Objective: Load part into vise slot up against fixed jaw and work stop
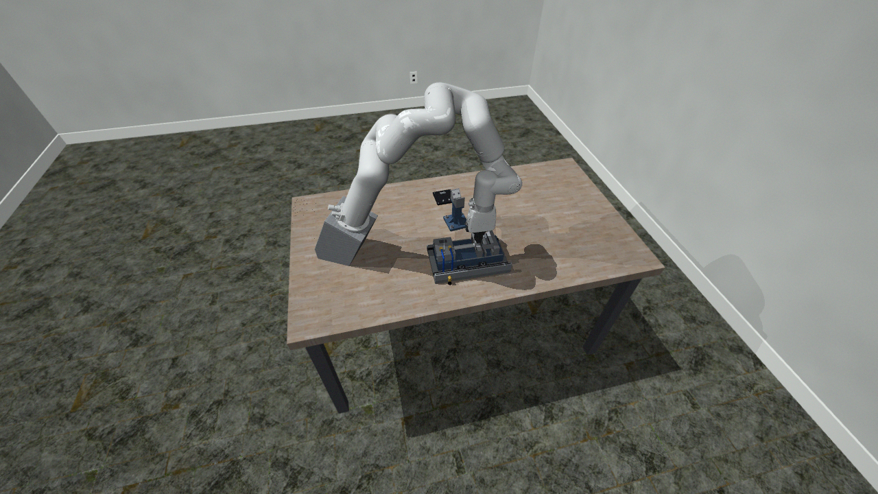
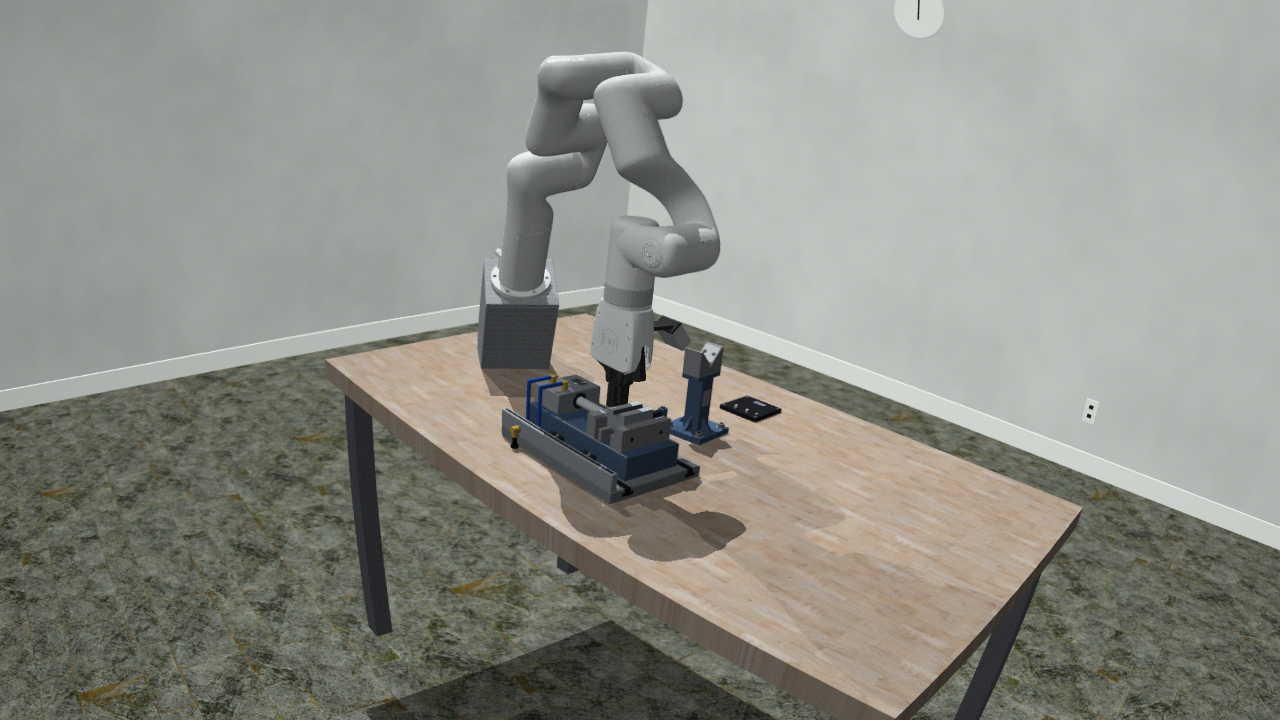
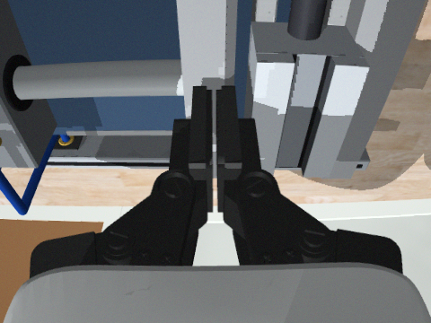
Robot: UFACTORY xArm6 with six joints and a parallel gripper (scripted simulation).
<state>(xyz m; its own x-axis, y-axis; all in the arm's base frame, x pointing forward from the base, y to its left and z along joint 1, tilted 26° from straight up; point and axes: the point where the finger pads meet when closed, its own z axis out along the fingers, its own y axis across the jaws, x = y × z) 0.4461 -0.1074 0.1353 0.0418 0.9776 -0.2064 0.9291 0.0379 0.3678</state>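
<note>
The part (image 3: 308, 96), a grey block with its slot facing up, lies in the open vise (image 1: 469, 259) (image 2: 595, 438), between the jaws. My gripper (image 3: 214, 114) (image 1: 480, 235) (image 2: 619, 394) is shut and empty. Its fingertips reach down at the near end of the moving jaw (image 3: 206, 18), just left of the part. I cannot tell whether they touch either one. The cylinder rod (image 3: 96, 79) runs off to the left.
The blue V-block (image 1: 455, 211) (image 2: 702, 394) stands just behind the vise. The black infeed plate (image 1: 443, 196) (image 2: 750, 409) lies bare beyond it. Blue air hoses (image 3: 24, 186) run at the cylinder end. All stand on a wooden table (image 1: 552, 202) (image 2: 850, 537).
</note>
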